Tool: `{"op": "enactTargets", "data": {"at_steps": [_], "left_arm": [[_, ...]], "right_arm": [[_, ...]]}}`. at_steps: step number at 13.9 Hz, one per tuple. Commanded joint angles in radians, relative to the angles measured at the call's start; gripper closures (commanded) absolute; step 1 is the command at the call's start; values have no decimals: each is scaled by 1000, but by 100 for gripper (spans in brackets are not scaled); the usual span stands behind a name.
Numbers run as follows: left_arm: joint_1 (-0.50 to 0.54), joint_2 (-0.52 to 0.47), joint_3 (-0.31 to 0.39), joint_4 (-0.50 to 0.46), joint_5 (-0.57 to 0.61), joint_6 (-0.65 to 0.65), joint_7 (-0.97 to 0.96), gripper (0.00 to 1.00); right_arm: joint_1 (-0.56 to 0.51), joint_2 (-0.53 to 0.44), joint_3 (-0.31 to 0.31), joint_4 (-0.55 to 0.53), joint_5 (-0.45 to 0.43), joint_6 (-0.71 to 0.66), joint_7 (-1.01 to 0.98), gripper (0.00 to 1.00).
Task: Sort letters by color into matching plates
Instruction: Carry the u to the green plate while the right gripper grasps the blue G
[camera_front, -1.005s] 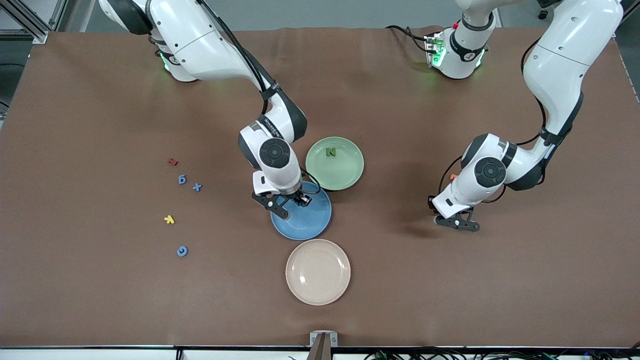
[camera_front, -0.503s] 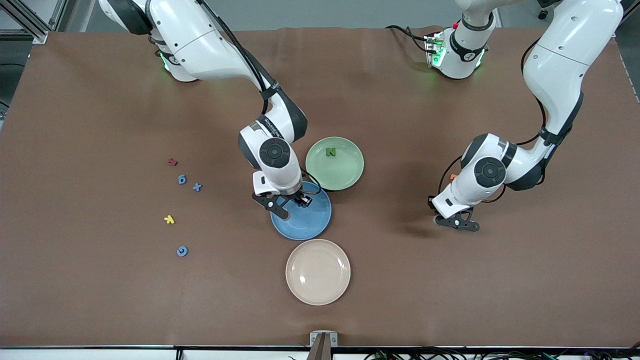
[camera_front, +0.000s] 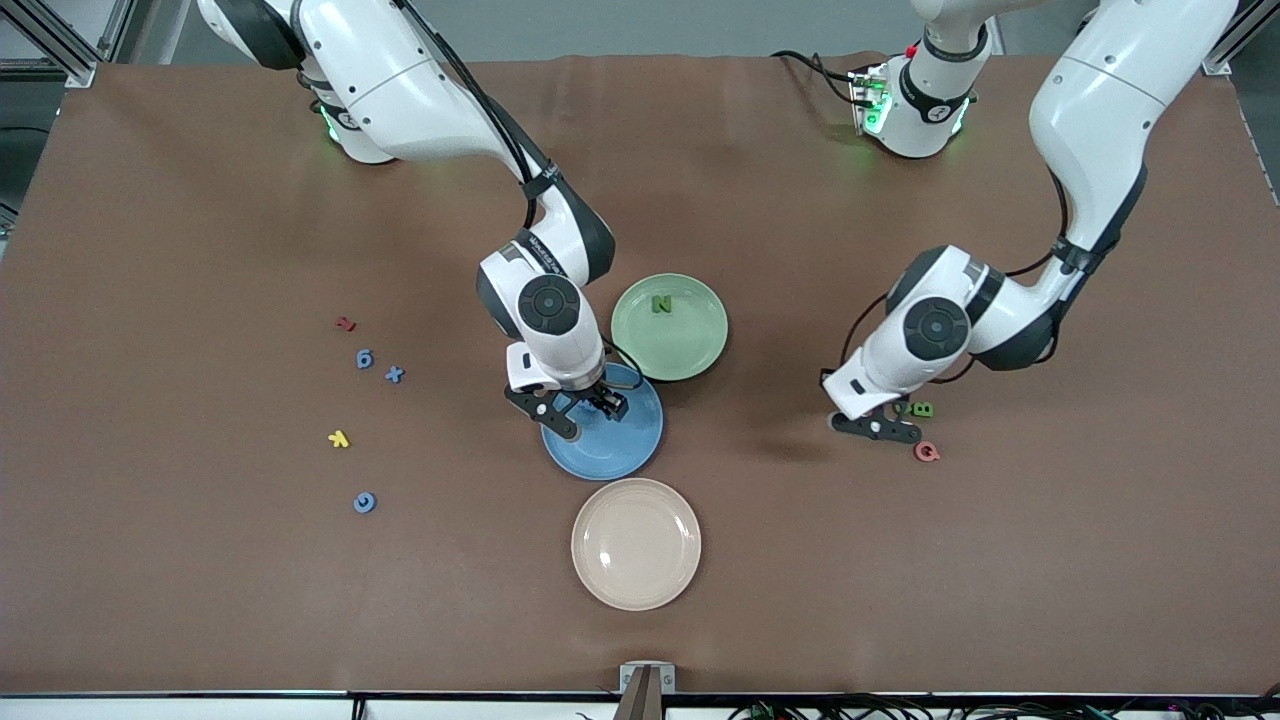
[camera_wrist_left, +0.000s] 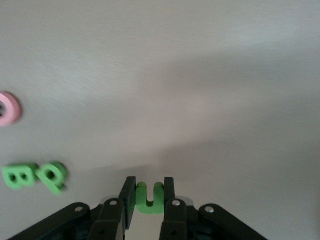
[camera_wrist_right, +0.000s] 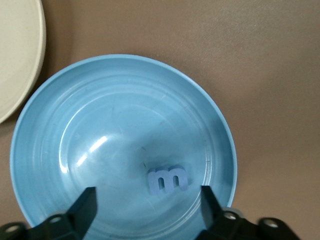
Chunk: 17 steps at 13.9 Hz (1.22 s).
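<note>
Since a second ago my left arm has swung toward the plates, uncovering a green B (camera_front: 923, 409) and a pink letter (camera_front: 927, 452) on the counter (camera_front: 200, 600), and my right end effector (camera_front: 580, 410) has let go. Its jaws now stand wide over the blue plate (camera_front: 625, 450), and the blue m (camera_wrist_right: 168, 180) lies flat in that plate, clear of both fingers.

My left end effector (camera_front: 878, 428) is clenched on a green U (camera_wrist_left: 150, 198), pinched across its two legs, low over the counter beside the B. In the left wrist view a second green letter (camera_wrist_left: 52, 176) lies just beside the B (camera_wrist_left: 19, 176), with the pink one (camera_wrist_left: 7, 108) a little apart.

The green plate (camera_front: 700, 350) already holds a green N (camera_front: 661, 304). Three blue letters wait toward the right arm's end: a 6 (camera_front: 364, 358), an x (camera_front: 395, 374) and a G (camera_front: 365, 502), among a red letter (camera_front: 346, 324) and a yellow one (camera_front: 339, 439). The cream plate (camera_front: 636, 543) is bare.

To do this step well, I should lift the U high enough to clear the plate rim, carry it over the green plate's bare half away from the N, and release low so it does not bounce out. The right arm should rise straight up first, since the plates touch and the two arms could crowd each other.
</note>
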Motion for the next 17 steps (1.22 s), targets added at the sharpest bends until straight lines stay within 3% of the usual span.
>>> {"op": "enactTargets", "data": {"at_steps": [1,6,11,13,17], "left_arm": [[-19,-13,-66,27,-16,-68,-114,80],[-190,25,-85,93,-21,-108,-384,79],[-313,62,-83,98,-22,-102,-591,79],[-353,99,-82,113,-18,-91,-660,79],[-396,130,-77,119,-12,-60,-708,79]], "right_arm": [[11,15,-11,30,1,-4,2,0],[-115,-109,-14,-41,-2,-108,-291,0],[-311,-261,-20,-284,-11,-46,-702,0],[-394,-264,-20,-331,-11,6,-810,0],[-483,-195,-20,-278,-15,88,-998,0]]}}
